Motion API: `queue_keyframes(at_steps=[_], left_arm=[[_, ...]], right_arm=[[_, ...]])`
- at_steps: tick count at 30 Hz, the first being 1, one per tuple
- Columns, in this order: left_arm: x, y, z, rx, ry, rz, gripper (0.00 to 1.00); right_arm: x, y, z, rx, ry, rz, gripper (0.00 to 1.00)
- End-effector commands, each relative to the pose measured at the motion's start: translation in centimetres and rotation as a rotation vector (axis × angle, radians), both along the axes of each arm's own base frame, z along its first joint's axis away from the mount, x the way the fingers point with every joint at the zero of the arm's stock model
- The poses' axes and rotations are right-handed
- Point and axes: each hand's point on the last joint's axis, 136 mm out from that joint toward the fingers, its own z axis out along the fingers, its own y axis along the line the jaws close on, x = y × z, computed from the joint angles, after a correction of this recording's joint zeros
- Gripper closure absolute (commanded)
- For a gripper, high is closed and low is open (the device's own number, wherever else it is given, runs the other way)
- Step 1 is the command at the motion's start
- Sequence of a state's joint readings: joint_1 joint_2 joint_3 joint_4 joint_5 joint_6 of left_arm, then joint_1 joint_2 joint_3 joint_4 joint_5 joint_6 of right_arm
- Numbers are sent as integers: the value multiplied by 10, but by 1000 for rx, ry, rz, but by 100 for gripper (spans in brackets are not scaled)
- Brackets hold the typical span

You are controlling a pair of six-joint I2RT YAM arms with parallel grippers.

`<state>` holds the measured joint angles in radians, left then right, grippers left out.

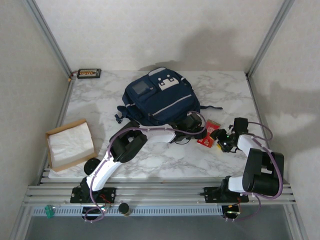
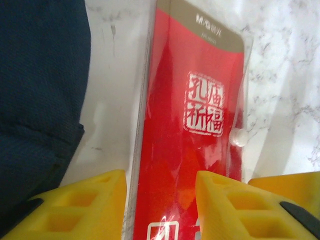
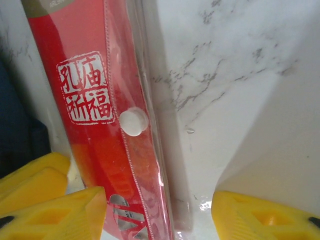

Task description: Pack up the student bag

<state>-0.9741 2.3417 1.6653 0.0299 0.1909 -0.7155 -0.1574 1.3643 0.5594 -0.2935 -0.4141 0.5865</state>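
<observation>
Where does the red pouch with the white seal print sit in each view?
Top external: the red pouch lies centre-right on the marble, off the near right corner of the student bag.
Left wrist: the pouch runs top to bottom through the middle.
Right wrist: the pouch slants down the left half.
Shared landmark: the navy bag, left of the pouch in each view.

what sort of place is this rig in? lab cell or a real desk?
Most likely a robot lab cell, not a real desk: white panel walls on aluminium posts box in a marble-pattern table, and the left arm and right arm are bolted to an aluminium rail at its near edge.
</observation>
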Motion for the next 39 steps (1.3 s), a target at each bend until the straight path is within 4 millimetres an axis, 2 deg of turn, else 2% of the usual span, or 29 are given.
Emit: queue_keyframes(at_steps=[1, 5, 8, 12, 14, 18, 25, 30, 35, 38, 39], left_arm=[[-20, 8, -40, 78, 120, -14, 62], [-27, 15, -52, 126, 147, -10, 67], [-27, 22, -54, 137, 150, 4, 69], [-30, 23, -58, 133, 167, 1, 73], [-29, 24, -61, 134, 171, 11, 78], [-26, 30, -61, 146, 167, 40, 79], [-24, 40, -67, 152, 177, 63, 84], [-24, 39, -66, 146, 179, 60, 86], [-25, 40, -64, 140, 178, 59, 90], [-24, 38, -59, 128, 172, 58, 90], [-24, 37, -58, 124, 170, 56, 91]], right_arm=[[3, 14, -10, 50, -8, 62, 40], [10, 28, -7, 71, -18, 112, 40], [15, 36, 0, 96, -36, 134, 41], [20, 38, 12, 81, -66, 171, 39], [15, 36, 5, 67, -32, 179, 39], [13, 35, -1, 65, -6, 167, 40], [18, 54, 33, 164, -114, 244, 39], [20, 52, 39, 144, -124, 258, 41], [20, 53, 46, 148, -160, 261, 47], [18, 44, 32, 89, -117, 236, 61], [18, 43, 28, 85, -105, 239, 63]])
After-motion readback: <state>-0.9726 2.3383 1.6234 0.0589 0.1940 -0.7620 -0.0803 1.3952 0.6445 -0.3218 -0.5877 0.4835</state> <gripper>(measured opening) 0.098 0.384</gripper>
